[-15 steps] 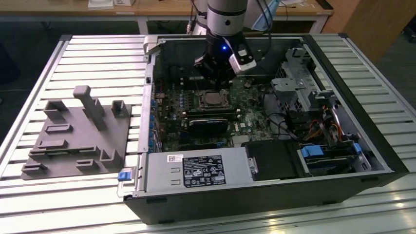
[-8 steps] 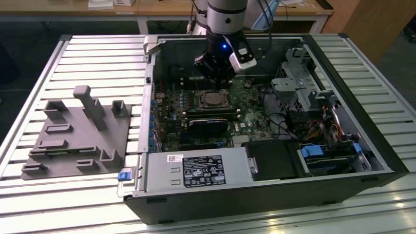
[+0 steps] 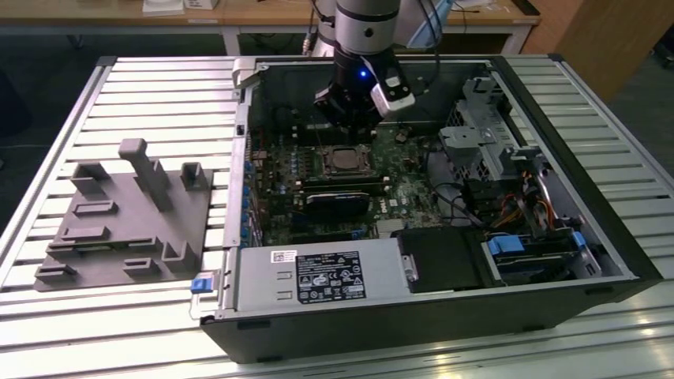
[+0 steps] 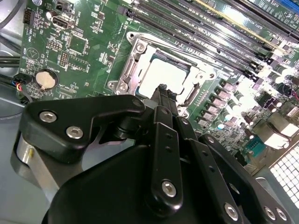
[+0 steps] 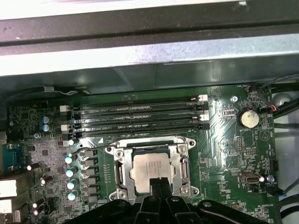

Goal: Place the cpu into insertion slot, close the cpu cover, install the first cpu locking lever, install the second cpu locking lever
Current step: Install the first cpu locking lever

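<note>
The cpu (image 5: 152, 165) lies flat in its socket, its pale metal top showing through the window of the cpu cover (image 5: 181, 164). We judge the cover to be down over the chip. Whether either locking lever is latched we cannot tell.

The chip is close to square, so it has no long axis to line up with. What counts is the socket edge. In the first wrist view the claw (image 5: 159, 183) meets the socket at the middle of the side facing away from the memory slots (image 5: 140, 116). Its tips sit at the chip's rim or just above it, and we cannot tell if they touch. The chip therefore lies just ahead of the tips, toward those slots.

In the second wrist view the claw (image 4: 162, 89) shows its two fingers drawn tight together with nothing between them, and the cpu (image 4: 163, 72) is bright just beyond.

Around the socket spreads the green motherboard (image 5: 224, 154). In the exterior view the claw (image 3: 351, 136) hangs over the cpu (image 3: 342, 160), inside the open computer case (image 3: 589, 237) that stands on the slatted table (image 3: 158, 95).
</note>
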{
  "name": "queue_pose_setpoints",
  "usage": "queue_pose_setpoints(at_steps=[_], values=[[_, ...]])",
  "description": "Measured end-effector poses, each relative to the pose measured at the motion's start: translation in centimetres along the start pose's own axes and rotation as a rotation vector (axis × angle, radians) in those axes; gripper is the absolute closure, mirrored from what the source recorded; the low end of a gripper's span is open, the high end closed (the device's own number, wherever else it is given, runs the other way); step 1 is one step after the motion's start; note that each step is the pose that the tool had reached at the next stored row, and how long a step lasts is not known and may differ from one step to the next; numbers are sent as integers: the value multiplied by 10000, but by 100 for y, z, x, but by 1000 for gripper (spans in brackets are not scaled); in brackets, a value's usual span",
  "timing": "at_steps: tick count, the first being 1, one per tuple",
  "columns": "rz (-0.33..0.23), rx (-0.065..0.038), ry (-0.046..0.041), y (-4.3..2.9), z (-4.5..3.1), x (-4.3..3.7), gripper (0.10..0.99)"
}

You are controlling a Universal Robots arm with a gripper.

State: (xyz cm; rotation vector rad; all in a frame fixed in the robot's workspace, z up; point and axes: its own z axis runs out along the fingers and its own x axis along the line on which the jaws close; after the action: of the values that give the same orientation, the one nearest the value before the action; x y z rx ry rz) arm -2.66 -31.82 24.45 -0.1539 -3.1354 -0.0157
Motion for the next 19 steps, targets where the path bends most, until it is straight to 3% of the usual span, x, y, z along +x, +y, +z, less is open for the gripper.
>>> queue_pose_setpoints(at_steps=[9,19], values=[[1,0,0,2,0,9,980],[0,0,0,-8,0,106,980]])
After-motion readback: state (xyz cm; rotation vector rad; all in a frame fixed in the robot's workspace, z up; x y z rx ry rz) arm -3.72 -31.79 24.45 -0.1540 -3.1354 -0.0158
